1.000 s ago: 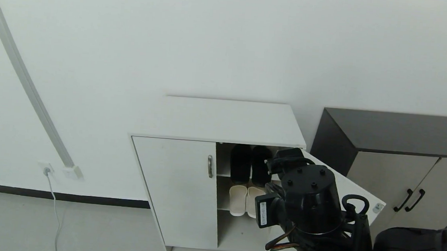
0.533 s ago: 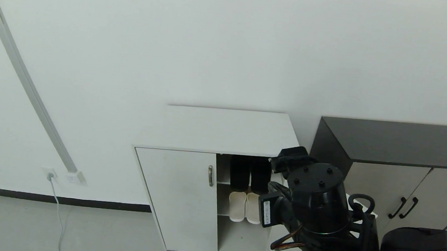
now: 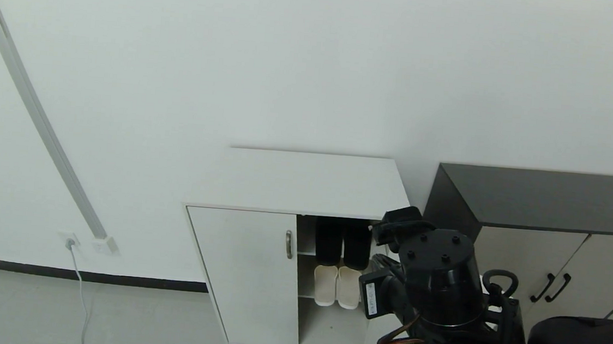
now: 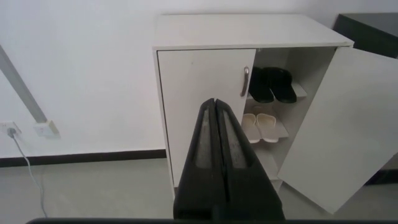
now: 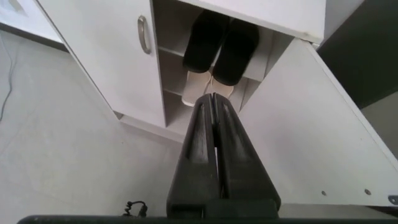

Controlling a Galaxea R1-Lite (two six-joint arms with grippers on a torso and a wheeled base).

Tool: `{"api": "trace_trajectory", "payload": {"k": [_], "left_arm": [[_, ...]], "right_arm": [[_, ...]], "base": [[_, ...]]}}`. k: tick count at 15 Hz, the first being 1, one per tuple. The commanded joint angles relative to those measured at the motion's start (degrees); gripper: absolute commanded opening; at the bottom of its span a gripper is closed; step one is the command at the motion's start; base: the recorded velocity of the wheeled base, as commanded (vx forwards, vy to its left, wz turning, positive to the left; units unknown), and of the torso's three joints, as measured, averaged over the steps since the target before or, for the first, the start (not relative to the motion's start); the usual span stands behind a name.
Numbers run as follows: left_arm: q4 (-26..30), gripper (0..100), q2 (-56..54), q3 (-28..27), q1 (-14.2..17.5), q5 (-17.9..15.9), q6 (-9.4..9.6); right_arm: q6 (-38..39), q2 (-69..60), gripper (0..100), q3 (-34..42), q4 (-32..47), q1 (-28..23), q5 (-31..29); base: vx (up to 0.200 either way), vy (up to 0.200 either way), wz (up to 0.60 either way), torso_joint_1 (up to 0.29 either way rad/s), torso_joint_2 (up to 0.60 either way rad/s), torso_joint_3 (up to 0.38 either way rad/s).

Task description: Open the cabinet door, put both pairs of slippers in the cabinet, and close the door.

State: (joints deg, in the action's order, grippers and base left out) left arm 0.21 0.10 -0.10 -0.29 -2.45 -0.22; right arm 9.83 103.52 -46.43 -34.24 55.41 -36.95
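the cabinet (image 3: 311, 183) has its left door (image 3: 244, 271) shut, and the left gripper (image 4: 215, 102) hangs well back from it, fingers pressed together and empty. in the open right half the black slippers (image 3: 342, 243) sit on the upper shelf, with the cream slippers (image 3: 337, 286) one shelf below, so both pairs look stowed. the right door (image 4: 348, 124) stands swung out. the right gripper (image 5: 214, 96), fingers together on nothing, sits near its inner face, likely placed to push it closed.
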Motion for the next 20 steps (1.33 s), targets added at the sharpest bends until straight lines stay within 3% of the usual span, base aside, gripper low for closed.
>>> {"api": "trace_trajectory", "payload": {"k": [1, 7, 15, 20], "left_arm": [[0.0, 0, 0.1, 0.0, 0.0, 0.0, -0.04], [0.0, 0, 0.1, 0.0, -0.1, 0.1, -0.04], [0.0, 0, 0.1, 0.0, 0.0, 0.0, 0.13], [0.1, 0, 0.0, 0.0, -0.1, -0.1, 0.04]], "right_arm": [[-0.2, 0.1, 0, 0.6, -0.5, 0.6, 0.0], [-2.4, 1.5, 0, 1.5, -3.2, -0.3, -0.1], [-6.7, 6.7, 0, 2.2, -14.4, -8.0, 2.1], [-6.7, 8.5, 0, -0.9, -14.2, -13.0, 3.4]], "base": [[0.000, 0.000, -0.60, 0.007, 0.00, 0.002], [0.000, 0.000, -0.60, 0.006, 0.00, 0.000], [0.000, 0.000, 0.00, 0.000, 0.00, 0.000], [-0.200, 0.000, 0.00, 0.006, 0.00, 0.000]]}}
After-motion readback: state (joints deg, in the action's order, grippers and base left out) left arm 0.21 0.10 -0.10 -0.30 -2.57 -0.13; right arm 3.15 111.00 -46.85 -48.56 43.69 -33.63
